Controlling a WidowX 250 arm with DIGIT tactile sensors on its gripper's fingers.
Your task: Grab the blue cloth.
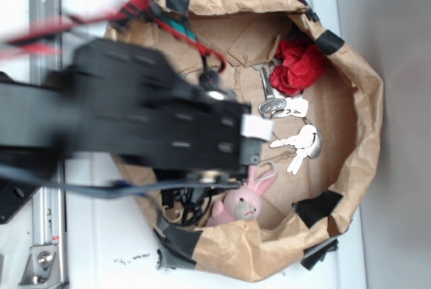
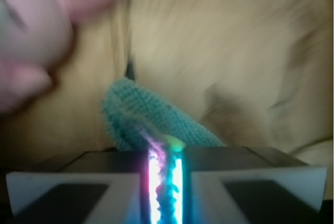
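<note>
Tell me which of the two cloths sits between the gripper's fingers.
The blue cloth, pinched in the shut gripper in the wrist view. The red cloth lies bunched against the bag's wall, untouched.

**Colours in the paper-walled bin**

The blue cloth (image 2: 156,122) is a pale teal with a nubbly, looped weave, and its frayed edge shows the same teal. The hand (image 2: 166,192) has white finger pads with dark grey insets, and a strip of pink, white and green glare runs along the gap. The arm (image 1: 135,120) is matte black, with red and black wires (image 1: 168,26) on it. The bin (image 1: 350,120) is crumpled kraft brown, patched with black tape. A red cloth (image 1: 300,65) is bright and plain. The plush bunny (image 1: 242,201) is soft pink. The metal keys (image 1: 296,142) are silver. The tabletop (image 1: 101,235) is white.
</note>
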